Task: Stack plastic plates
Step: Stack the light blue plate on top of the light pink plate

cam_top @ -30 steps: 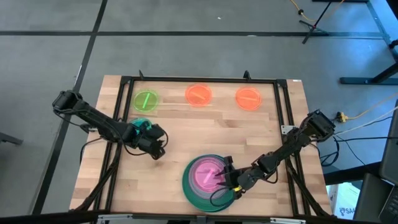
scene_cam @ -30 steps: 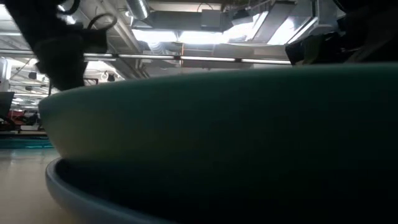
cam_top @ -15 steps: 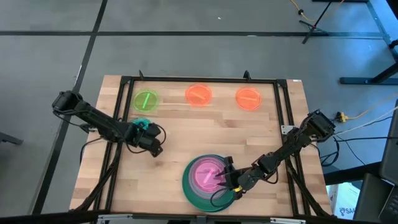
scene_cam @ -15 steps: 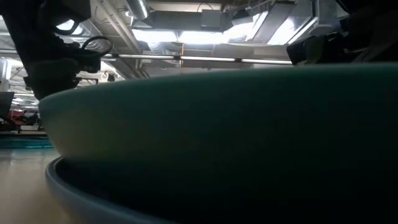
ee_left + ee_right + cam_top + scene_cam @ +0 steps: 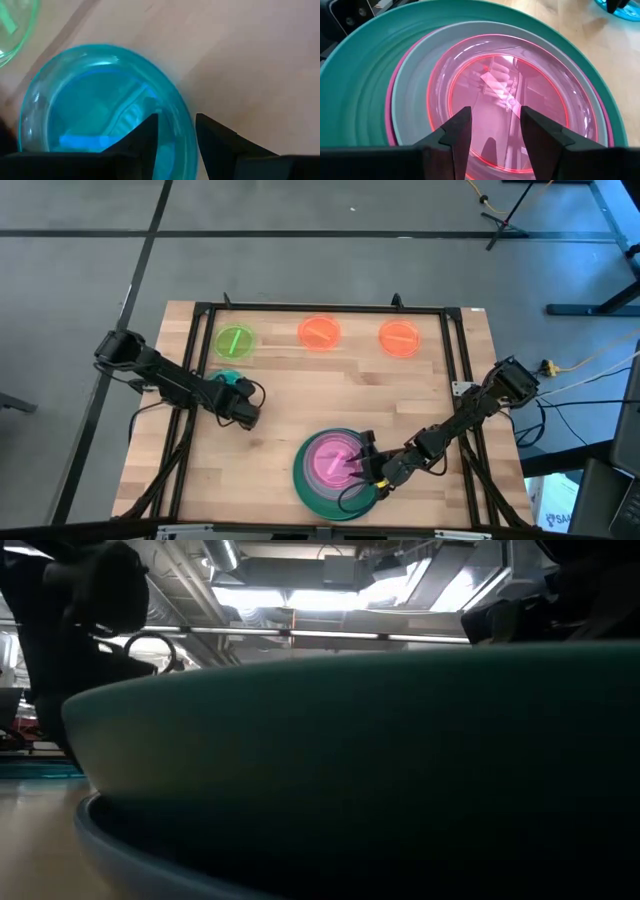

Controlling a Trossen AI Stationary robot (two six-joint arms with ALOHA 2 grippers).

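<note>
A stack stands near the table's near edge: a large green plate (image 5: 303, 480) on a blue one (image 5: 105, 860), then a magenta plate (image 5: 395, 115), a pale teal plate (image 5: 410, 85) and a translucent pink plate (image 5: 495, 80) on top. My right gripper (image 5: 363, 462) (image 5: 495, 112) hangs open over the pink plate's right part. A small translucent blue-teal plate (image 5: 226, 378) (image 5: 85, 100) lies flat at the table's left. My left gripper (image 5: 244, 416) (image 5: 176, 119) is open above it, its fingers either side of the rim. My left gripper comes from above with one finger (image 5: 147, 137) over the inside of the blue-teal plate's rim (image 5: 181, 131) and the other finger (image 5: 215, 140) outside it. Whether they touch the rim I cannot tell. The plate lies flat on the table.
Along the far edge lie a small neon green plate (image 5: 235, 340) and two small orange plates (image 5: 320, 332) (image 5: 400, 337). A black frame (image 5: 320, 308) runs around the wooden table (image 5: 300, 395). Bare wood lies between the far row and the stack.
My left gripper has drawn back a little toward the table's left and far edges, ending over the blue-teal plate. The plates have not moved.
</note>
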